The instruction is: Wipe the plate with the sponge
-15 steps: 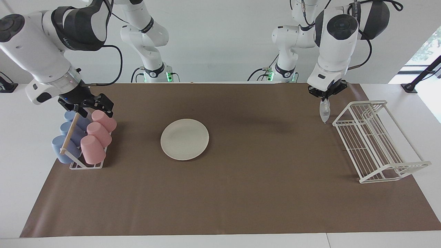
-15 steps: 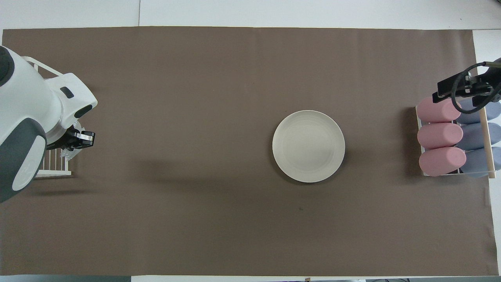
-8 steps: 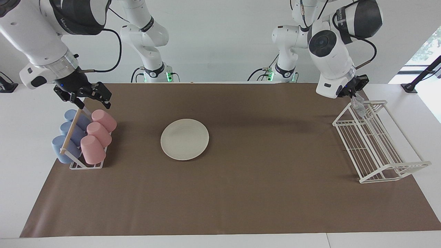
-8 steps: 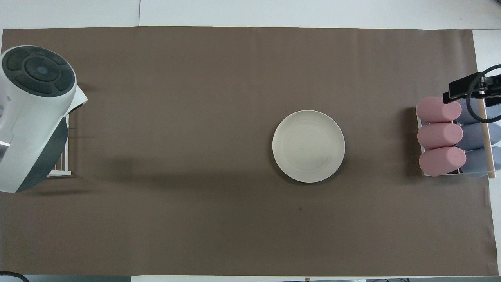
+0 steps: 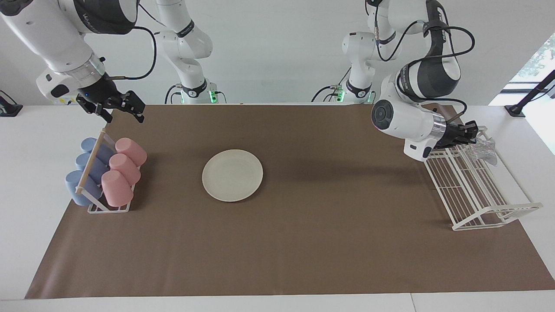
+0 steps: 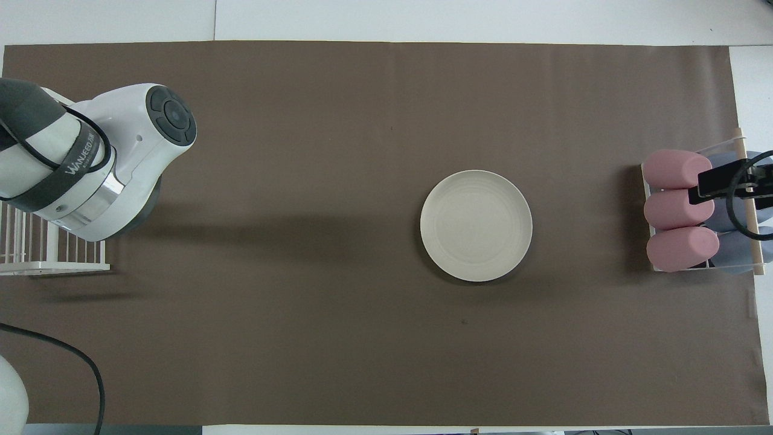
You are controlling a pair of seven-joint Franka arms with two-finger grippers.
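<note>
The cream-white plate [image 5: 232,175] [image 6: 476,225] lies flat on the brown mat, toward the right arm's end. My left gripper [image 5: 473,136] points sideways over the white wire rack [image 5: 475,193], shut on the silvery-grey sponge [image 5: 484,149], which hangs from its tip above the rack's middle. In the overhead view the left arm's body hides this gripper and the sponge. My right gripper [image 5: 122,113] hangs open and holds nothing, in the air above the cup rack.
A cup rack [image 5: 93,207] with pink cups [image 6: 676,209] and blue cups [image 5: 81,187] stands at the right arm's end. The wire rack [image 6: 54,264] stands at the left arm's end. Brown mat [image 5: 329,242] covers the table between them.
The left arm has swung the sponge from over the mat beside the wire rack to over the rack, its wrist turning sideways. The right gripper has lifted away from the cups, toward the robots.
</note>
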